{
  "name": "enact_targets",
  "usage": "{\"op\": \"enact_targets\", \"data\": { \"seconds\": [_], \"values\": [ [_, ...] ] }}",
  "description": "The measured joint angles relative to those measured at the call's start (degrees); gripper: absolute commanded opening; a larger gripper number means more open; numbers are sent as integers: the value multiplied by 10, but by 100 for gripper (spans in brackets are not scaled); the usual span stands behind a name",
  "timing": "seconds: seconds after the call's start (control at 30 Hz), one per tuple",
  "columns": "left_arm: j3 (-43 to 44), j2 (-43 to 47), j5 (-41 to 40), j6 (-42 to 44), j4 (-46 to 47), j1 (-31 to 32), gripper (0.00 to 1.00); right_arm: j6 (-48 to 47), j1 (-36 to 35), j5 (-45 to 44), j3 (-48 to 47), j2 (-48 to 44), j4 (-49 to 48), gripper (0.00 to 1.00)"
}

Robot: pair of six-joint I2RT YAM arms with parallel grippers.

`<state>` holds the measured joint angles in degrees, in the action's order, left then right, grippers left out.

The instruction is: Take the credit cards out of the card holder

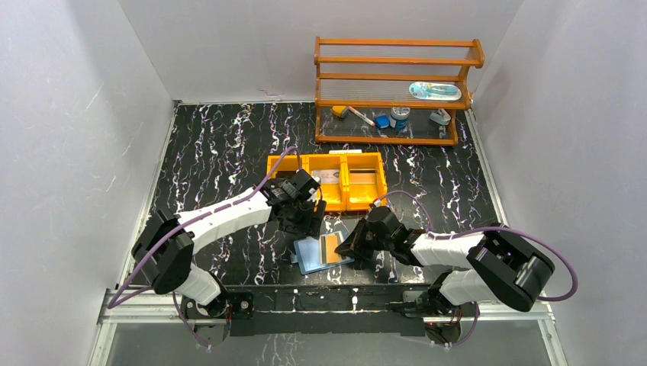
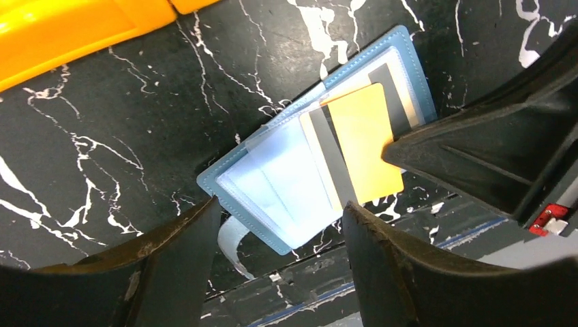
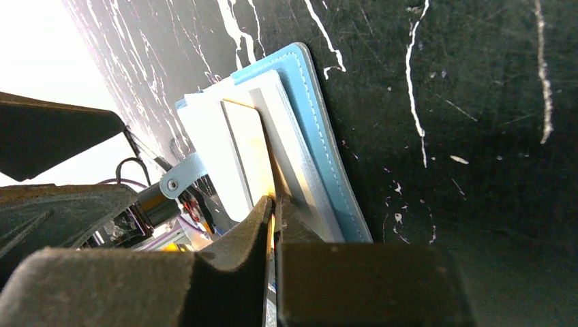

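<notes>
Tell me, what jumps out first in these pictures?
A bright orange card sticking out of the open blue card holder, near the front edge of the black marbled table. The right claw pinches that card's edge, while the left claw hangs open just above the holder. Behind them sits an orange tray.

Robot lab booth: white enclosure walls [image 1: 69, 137], black marbled tabletop [image 1: 221, 145], aluminium frame [image 1: 137, 301].

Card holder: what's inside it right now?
Lying open, the card holder shows an orange card partly out, pinched in the jaws of the right gripper, with a grey card beneath. Anything deeper in the slots is covered.
</notes>
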<state>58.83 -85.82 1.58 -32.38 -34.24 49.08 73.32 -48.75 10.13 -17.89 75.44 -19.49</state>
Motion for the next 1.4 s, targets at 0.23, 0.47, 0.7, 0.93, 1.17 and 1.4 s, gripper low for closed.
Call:
{"op": "enact_targets", "data": {
  "seconds": [0.23,0.47,0.7,0.93,1.17,1.4],
  "values": [
    [0,-9,72,11,23,0,46,2,0,1,1,0,-1,10],
    [-28,-31,145,13,74,2,30,6,0,5,2,6,-10,11],
    [-78,-69,154,-6,89,1,21,13,0,5,6,6,-17,14],
    [-85,-68,152,-13,99,1,17,14,0,10,8,6,-27,25],
    [-85,-69,152,-13,100,0,16,14,0,31,9,33,-72,28],
    [-85,-70,152,-12,99,0,15,12,0,49,9,68,-125,27]
  ]
}}
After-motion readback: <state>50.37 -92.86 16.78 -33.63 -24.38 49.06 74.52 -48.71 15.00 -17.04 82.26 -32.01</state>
